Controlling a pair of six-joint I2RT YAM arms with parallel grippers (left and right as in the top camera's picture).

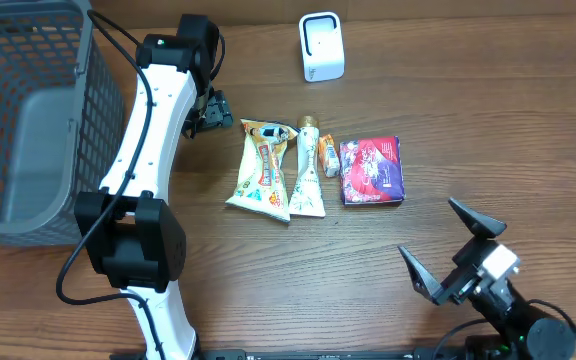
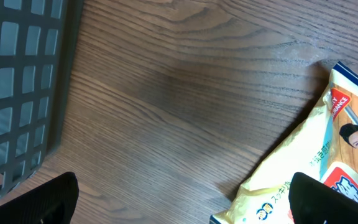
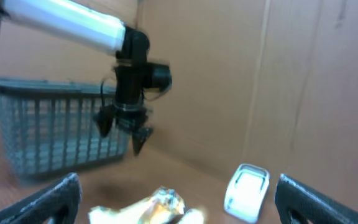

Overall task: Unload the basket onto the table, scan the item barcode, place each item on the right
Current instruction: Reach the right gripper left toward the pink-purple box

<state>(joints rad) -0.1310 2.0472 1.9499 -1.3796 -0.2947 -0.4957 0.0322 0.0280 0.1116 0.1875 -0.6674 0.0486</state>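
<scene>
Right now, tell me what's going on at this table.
Nothing is held yet. Both pincers are open: the left pincer hovers beside the yellow snack packet, near the grey mesh basket, and the right pincer is moving at the near edge, apart from everything. Four items lie in a row on the brown wooden table: that packet, a cream tube-shaped pouch, a small orange box and a red-and-purple packet. The white box-shaped scanner stands behind them, untouched.
</scene>
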